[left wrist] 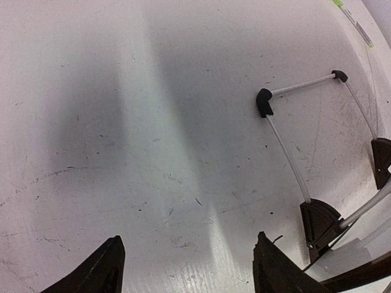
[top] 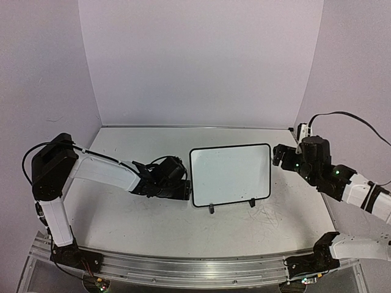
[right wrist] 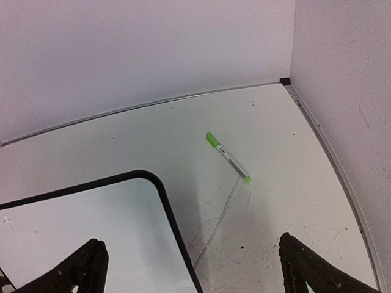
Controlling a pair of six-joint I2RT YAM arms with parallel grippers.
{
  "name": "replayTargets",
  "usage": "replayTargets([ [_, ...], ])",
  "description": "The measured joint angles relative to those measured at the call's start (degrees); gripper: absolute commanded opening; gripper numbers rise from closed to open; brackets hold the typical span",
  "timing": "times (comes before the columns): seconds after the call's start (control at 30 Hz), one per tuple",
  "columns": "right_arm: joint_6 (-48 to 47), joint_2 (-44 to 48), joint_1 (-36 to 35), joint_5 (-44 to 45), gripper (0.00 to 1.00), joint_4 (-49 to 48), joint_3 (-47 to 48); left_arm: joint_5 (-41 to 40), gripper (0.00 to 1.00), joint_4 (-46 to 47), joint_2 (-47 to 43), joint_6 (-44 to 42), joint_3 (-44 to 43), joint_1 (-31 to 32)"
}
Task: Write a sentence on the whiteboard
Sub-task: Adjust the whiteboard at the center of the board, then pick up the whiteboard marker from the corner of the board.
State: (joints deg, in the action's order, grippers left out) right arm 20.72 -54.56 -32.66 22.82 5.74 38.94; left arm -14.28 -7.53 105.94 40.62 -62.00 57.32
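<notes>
Whiteboard (top: 230, 174) sits mid-desk (top: 122, 213), writing face bare, between both tools. The right wrist view shows a green-capped marker (right wrist: 228, 157) beyond its corner, which I cannot make out from above. Left tool (left wrist: 183, 271) and right tool (right wrist: 195, 274) gape, holding nothing.
</notes>
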Motion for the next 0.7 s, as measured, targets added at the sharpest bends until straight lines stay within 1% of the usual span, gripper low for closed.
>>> replayTargets([
  [0.07,-0.26,-1.23,3.38,-2.51,0.98,0.04,1.35,-1.01,0.8,0.04,-0.43,-0.04,1.11,0.0],
  [0.27,-0.54,-6.24,18.11,-12.03,0.97,-1.38,6.71,-2.88,0.87,-0.98,-4.98,-0.04,6.17,-0.73],
  [0.4,-1.47,-16.48,25.2,-18.15,0.96,-2.88,13.37,-3.69,0.91,-1.65,-10.25,-0.17,9.94,-2.15],
  [0.47,-2.16,-23.42,27.7,-21.32,0.92,-3.39,17.22,-4.12,0.92,-1.91,-13.1,-0.42,11.21,-2.75],
  [0.57,-3.53,-35.13,30.04,-25.69,0.81,-3.33,23.38,-5.1,0.92,-2.16,-18.32,-1.32,12.86,-3.02],
  [0.63,-4.53,-43.24,30.72,-28.24,0.74,-1.6,28.55,-5.49,0.92,-2.11,-21.25,-1.81,13.27,-3.02],
  [0.7,-5.64,-48.7,30.88,-30.23,0.66,-0.37,32.24,-5.81,0.92,-2.04,-24.11,-2.47,13.4,-3.02],
])
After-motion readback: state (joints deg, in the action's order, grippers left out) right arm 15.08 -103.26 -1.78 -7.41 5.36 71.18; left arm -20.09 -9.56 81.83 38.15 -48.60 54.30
